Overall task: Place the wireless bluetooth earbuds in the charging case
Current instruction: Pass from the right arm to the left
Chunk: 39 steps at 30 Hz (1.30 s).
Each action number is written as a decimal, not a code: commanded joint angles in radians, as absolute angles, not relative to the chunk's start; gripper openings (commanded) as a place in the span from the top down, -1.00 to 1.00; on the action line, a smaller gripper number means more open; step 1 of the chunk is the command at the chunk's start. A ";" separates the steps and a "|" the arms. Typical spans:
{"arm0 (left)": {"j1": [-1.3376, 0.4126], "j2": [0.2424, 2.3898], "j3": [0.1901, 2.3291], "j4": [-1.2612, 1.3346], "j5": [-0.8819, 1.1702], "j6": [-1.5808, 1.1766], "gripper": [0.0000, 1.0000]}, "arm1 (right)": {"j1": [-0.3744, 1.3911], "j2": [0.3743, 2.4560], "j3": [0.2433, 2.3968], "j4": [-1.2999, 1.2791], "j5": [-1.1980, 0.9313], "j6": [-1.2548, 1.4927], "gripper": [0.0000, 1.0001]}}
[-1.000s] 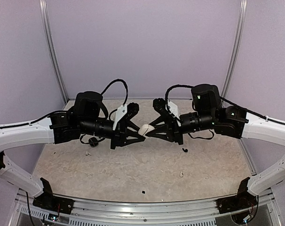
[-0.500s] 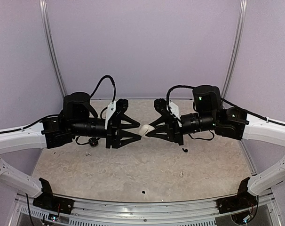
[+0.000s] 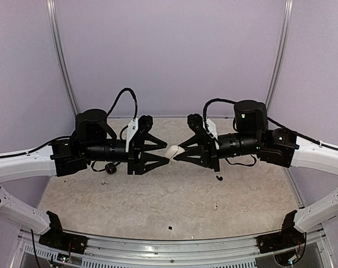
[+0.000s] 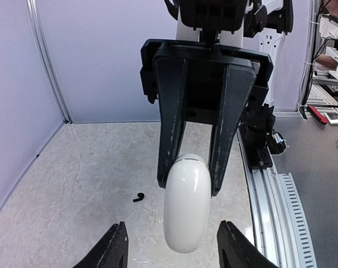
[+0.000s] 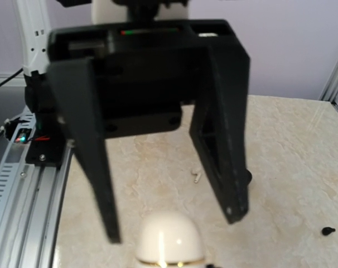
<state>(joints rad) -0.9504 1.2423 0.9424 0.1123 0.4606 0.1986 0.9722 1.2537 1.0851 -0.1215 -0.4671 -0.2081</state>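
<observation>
The white charging case is held in mid-air between both arms. My right gripper is shut on one end of it; in the left wrist view its fingers clamp the case, which looks closed. My left gripper is open, its fingertips standing apart on either side of the case's free end without touching it. A black earbud and a white earbud lie on the table right of centre. Another white earbud lies under the left arm.
A small black round part lies under the left arm and a tiny black speck lies near the front edge. The metal rail runs along the table's near edge. Lilac walls close in the back and sides.
My left arm has drawn back to the left and its gripper has turned, its jaws now spread around the case's end. My right arm has shifted slightly right, still holding the case.
</observation>
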 commanded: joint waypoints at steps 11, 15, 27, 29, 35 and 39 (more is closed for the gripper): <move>-0.914 1.203 0.942 0.215 0.401 0.137 -0.05 | 0.968 1.221 1.051 -0.085 -0.512 -0.207 1.00; -0.901 1.188 0.924 0.234 0.368 0.127 -0.05 | 0.968 1.220 1.048 -0.079 -0.510 -0.205 1.00; -0.855 1.106 0.822 0.376 0.276 0.059 -0.38 | 0.924 1.195 1.002 0.024 -0.528 -0.116 1.00; -0.851 1.062 0.776 0.443 0.251 0.041 -0.88 | 0.906 1.184 0.984 0.070 -0.541 -0.081 1.00; -0.882 1.031 0.764 0.416 0.433 0.086 -0.96 | 0.885 1.177 0.948 0.210 -0.602 -0.008 1.00; -0.912 1.113 0.837 0.335 0.496 0.125 -0.67 | 0.884 1.195 0.953 0.226 -0.658 -0.006 1.00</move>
